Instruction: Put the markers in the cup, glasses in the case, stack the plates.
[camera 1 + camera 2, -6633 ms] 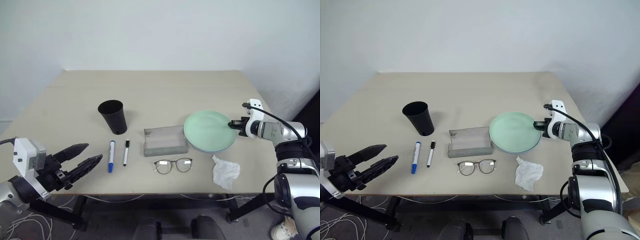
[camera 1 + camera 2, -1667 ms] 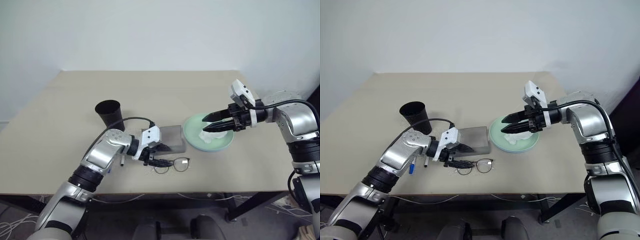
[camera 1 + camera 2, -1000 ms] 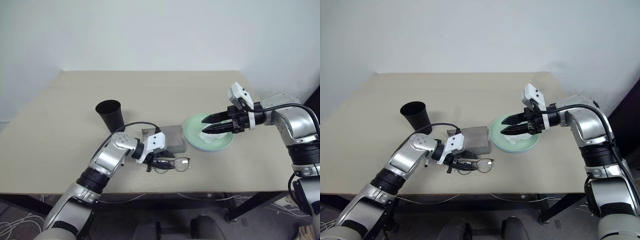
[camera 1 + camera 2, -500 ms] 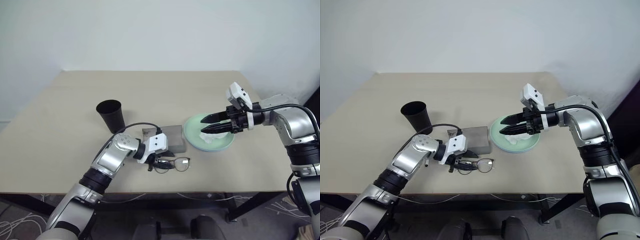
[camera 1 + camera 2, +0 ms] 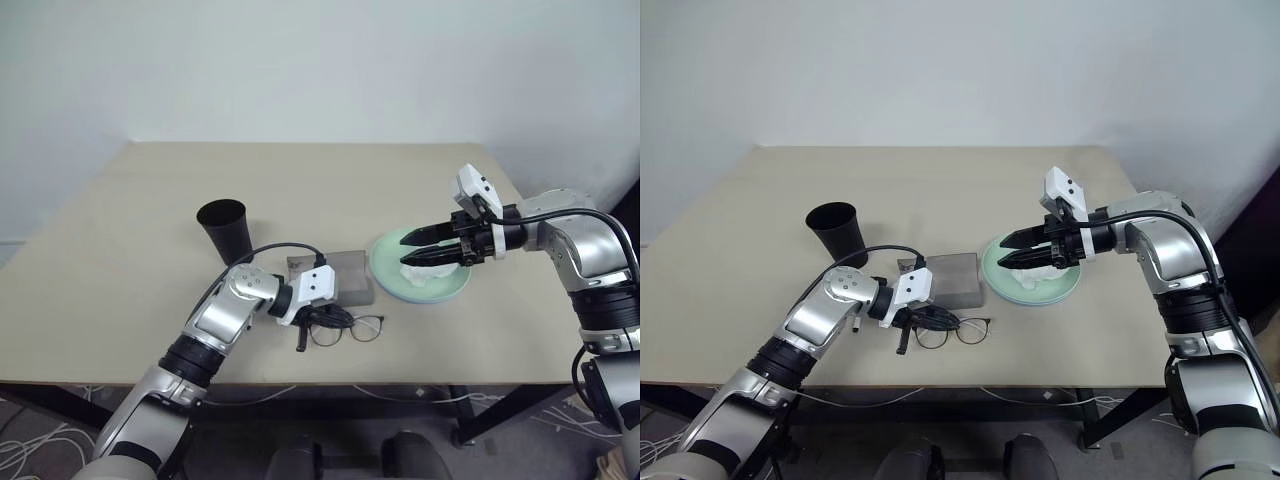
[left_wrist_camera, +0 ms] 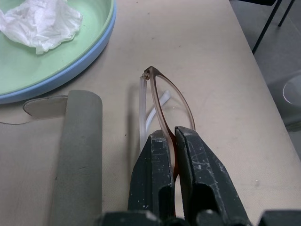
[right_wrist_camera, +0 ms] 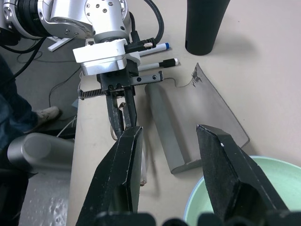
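Observation:
My left gripper [image 6: 171,134] is shut on the rim of the glasses [image 6: 167,92], which lie on the table in front of the grey case [image 5: 340,279]. Seen from the head, the left gripper [image 5: 323,318] sits at the left lens of the glasses [image 5: 368,327]. The mint green plate rests on the light blue one, and my right gripper [image 5: 408,248] hovers open over the plates [image 5: 452,277]. The black cup [image 5: 225,228] stands upright at the left. Both markers [image 7: 155,47] lie beside the cup [image 7: 204,21], behind my left arm.
A crumpled white tissue [image 5: 420,270] lies in the green plate, under the right gripper. The case [image 7: 197,117] lies open, its lid flat on the table. The table's front edge [image 5: 400,380] runs just in front of the glasses.
My left gripper has shut on the glasses' rim, and the glasses have shifted a little. The right arm has moved up over the plates.

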Controlling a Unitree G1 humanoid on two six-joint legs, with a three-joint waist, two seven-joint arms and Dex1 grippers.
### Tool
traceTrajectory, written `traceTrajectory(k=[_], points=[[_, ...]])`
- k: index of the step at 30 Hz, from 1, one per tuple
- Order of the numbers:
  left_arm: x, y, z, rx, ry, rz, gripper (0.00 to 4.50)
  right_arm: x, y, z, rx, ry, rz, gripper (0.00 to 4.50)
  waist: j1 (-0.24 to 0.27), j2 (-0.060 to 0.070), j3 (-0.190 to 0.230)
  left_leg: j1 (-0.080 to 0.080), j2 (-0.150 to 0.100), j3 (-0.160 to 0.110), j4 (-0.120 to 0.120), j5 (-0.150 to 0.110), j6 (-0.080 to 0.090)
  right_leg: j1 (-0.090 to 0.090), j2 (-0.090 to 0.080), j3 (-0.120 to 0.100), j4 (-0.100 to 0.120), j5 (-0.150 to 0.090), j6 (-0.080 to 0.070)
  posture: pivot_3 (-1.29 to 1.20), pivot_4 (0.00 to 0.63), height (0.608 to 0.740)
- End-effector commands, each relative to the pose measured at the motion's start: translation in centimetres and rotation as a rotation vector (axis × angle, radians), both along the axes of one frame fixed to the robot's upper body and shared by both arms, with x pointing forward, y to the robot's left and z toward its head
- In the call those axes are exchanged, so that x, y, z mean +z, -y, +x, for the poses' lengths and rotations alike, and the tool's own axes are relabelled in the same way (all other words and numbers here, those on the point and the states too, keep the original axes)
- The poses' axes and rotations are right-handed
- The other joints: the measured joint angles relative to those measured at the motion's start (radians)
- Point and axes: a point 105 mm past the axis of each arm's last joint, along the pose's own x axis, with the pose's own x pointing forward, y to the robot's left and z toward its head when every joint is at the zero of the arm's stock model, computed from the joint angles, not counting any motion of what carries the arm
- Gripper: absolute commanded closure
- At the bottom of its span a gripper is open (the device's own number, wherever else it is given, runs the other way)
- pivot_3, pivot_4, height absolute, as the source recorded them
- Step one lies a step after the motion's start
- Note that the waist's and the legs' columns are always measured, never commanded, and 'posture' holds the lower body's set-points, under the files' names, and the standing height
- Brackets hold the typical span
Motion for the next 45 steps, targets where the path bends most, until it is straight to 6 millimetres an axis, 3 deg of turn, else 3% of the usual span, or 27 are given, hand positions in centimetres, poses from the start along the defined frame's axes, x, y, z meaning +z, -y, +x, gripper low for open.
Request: traceTrajectory(k=[1, 5, 10, 20, 25, 32, 38, 45], points=[[0.5, 0.2, 0.1, -0.014, 0.026, 0.018, 4.48, 1.4, -0.3, 0.0, 0.02, 0.053, 0.013, 2.53, 0.0, 0.0, 0.0, 0.0, 0.0, 0.0, 0.001, 0.0, 0.0, 0.0, 0.0, 0.0, 0.0, 0.0, 0.0, 0.0, 0.0, 0.702], [1.7, 0.5, 0.2, -0.035, 0.038, -0.006, 4.48, 1.4, -0.4, 0.1, 0.021, 0.055, 0.015, 2.53, 0.0, 0.0, 0.0, 0.0, 0.0, 0.0, 0.002, 0.0, 0.0, 0.001, 0.0, 0.0, 0.0, 0.001, 0.001, 0.0, 0.0, 0.702], [4.9, 0.6, 0.7, -0.03, 0.01, -0.095, 4.48, 1.5, -0.5, 0.2, 0.024, 0.058, 0.014, 2.53, 0.002, 0.0, 0.0, -0.001, 0.0, 0.0, 0.002, 0.0, 0.0, 0.0, 0.0, 0.0, 0.0, 0.001, 0.001, 0.0, 0.0, 0.702], [7.8, -2.5, 5.4, 0.11, 0.11, -0.081, 4.48, 1.6, -0.9, 0.4, 0.033, 0.066, 0.017, 2.53, 0.001, 0.0, 0.0, -0.002, 0.0, 0.0, 0.002, 0.0, 0.001, -0.001, 0.0, 0.0, 0.0, 0.002, 0.003, 0.0, 0.0, 0.702], [7.2, -3.5, 7.2, 0.132, 0.171, -0.05, 4.48, 1.7, -1.1, 0.4, 0.037, 0.069, 0.021, 2.53, 0.002, 0.0, 0.0, -0.002, 0.0, 0.0, 0.002, 0.0, 0.001, -0.001, 0.0, 0.0, 0.0, 0.002, 0.003, 0.0, 0.0, 0.702], [5.5, -3.1, 8.0, 0.134, 0.227, -0.077, 4.48, 1.7, -1.0, 0.3, 0.037, 0.071, 0.021, 2.53, 0.01, 0.0, 0.0, -0.006, 0.0, 0.0, 0.002, 0.0, 0.001, -0.005, 0.0, 0.0, 0.0, 0.003, 0.003, 0.0, 0.0, 0.702], [3.7, -2.6, 6.9, 0.101, 0.161, -0.132, 4.48, 1.7, -0.9, 0.1, 0.032, 0.069, 0.019, 2.53, 0.016, 0.0, 0.0, -0.007, 0.0, 0.0, 0.002, 0.0, 0.001, -0.006, 0.0, 0.0, 0.0, 0.003, 0.002, 0.0, 0.0, 0.702], [3.1, -2.9, 5.9, 0.06, 0.096, -0.116, 4.48, 1.6, -1.1, 0.1, 0.029, 0.07, 0.019, 2.53, 0.017, 0.0, 0.0, -0.007, 0.0, 0.0, 0.004, 0.0, 0.001, -0.005, 0.0, 0.0, 0.0, 0.004, 0.002, 0.0, 0.0, 0.702]])
